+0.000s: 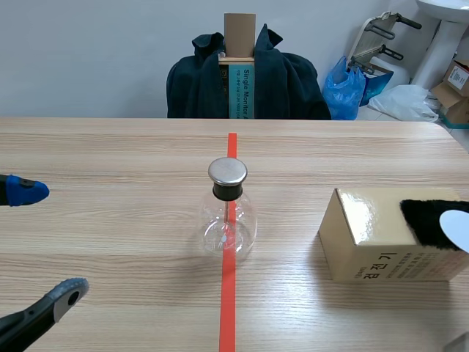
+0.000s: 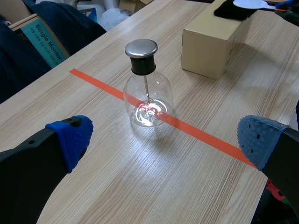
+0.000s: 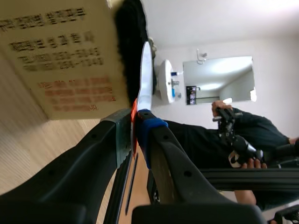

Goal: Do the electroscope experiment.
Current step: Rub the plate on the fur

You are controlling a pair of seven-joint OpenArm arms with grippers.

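Observation:
The electroscope, a clear glass flask (image 1: 229, 220) with a round metal cap (image 1: 228, 171), stands on the tape line at mid-table. My left gripper (image 1: 47, 242) is open at the table's left, well short of the flask (image 2: 148, 100), which stands ahead of its spread fingers (image 2: 70, 137). To the right a tan cardboard box (image 1: 388, 242) carries a black furry pad (image 1: 429, 216). A white disc paddle (image 1: 458, 229) lies against that fur. My right gripper (image 3: 134, 126) is shut on the paddle's stem, with the disc (image 3: 145, 79) seen edge-on beside the fur (image 3: 128, 42).
Behind the table's far edge stands a chair draped with a dark jacket (image 1: 198, 88) and holding a cardboard box (image 1: 239, 37). A blue bag (image 1: 344, 92) and more boxes (image 1: 454, 92) sit at the back right. A person's hands (image 3: 233, 116) show beyond the right arm.

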